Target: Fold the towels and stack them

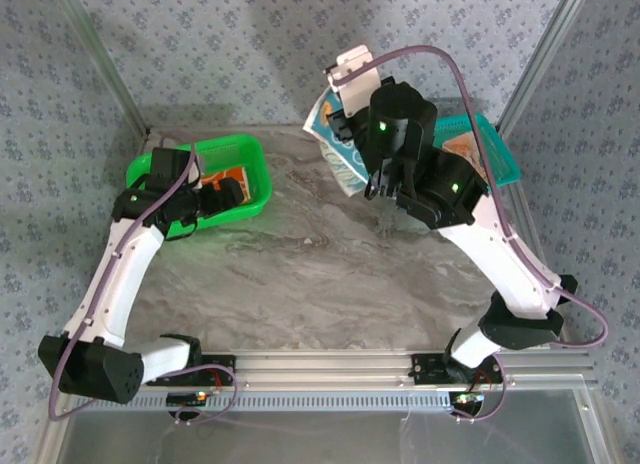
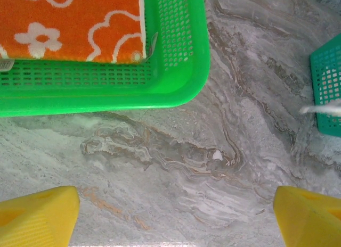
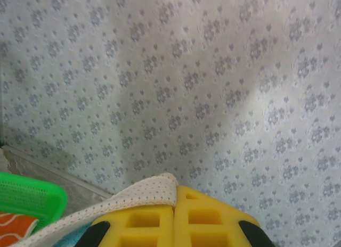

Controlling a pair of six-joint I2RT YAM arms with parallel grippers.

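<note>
My right jaws clamp pale teal printed towel, seemingly aloft; my left jaws gape near green plastic mesh basket.

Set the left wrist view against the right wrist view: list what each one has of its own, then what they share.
Left wrist view's own: a wide stretch of marbled table, a corner of the teal basket, and the left jaws wide open with nothing between them.
Right wrist view's own: the patterned wall and a dotted towel pinched in the shut right jaws.
Shared: the green basket with the orange towel lying in it.
</note>
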